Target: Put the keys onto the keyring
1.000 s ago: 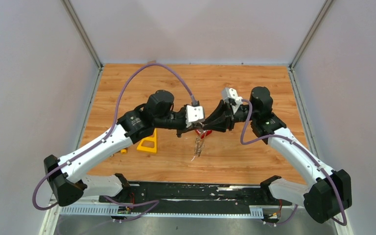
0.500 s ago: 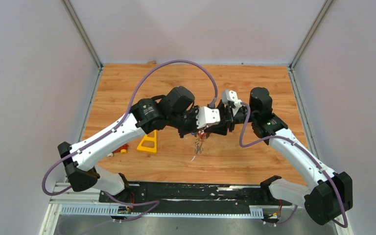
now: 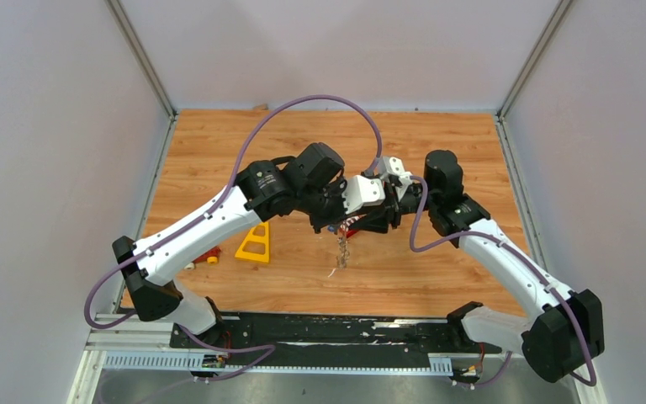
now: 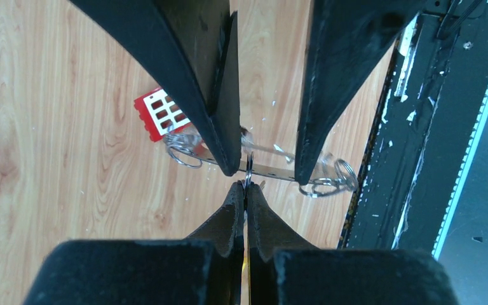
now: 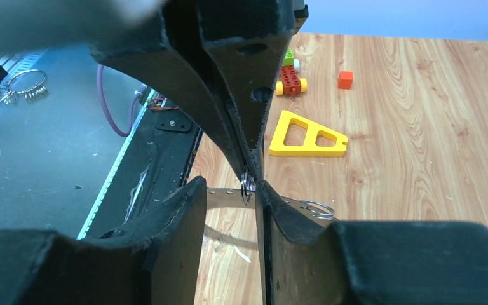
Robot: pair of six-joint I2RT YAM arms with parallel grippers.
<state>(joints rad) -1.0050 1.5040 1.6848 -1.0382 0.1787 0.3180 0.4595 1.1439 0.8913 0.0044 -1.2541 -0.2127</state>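
Note:
My left gripper (image 4: 246, 185) is shut on a small silvery split ring (image 4: 248, 173). Below that ring runs a perforated metal strip (image 4: 273, 169) with more split rings (image 4: 328, 183) at its ends. In the top view it hangs as a short chain (image 3: 341, 250) under the two grippers. My right gripper (image 5: 230, 188) is open, its fingers (image 4: 223, 127) straddling the pinched ring (image 5: 247, 184) tip to tip with the left gripper (image 3: 339, 224). A thin ring with a bunch of small silvery keys, seemingly the keyring (image 5: 24, 85), lies on the dark surface off the table. The loose keys are out of view.
A red block with white squares (image 4: 161, 114) lies on the wood under the grippers. A yellow triangular frame (image 5: 307, 135) sits to the left (image 3: 255, 244), with red and green toy bits (image 5: 289, 71) and an orange cube (image 5: 345, 79) beyond. The black base rail (image 3: 328, 330) runs along the near edge.
The left arm has turned its gripper in place against the right one. The right gripper's fingers have spread apart. The hanging chain has stayed in place.

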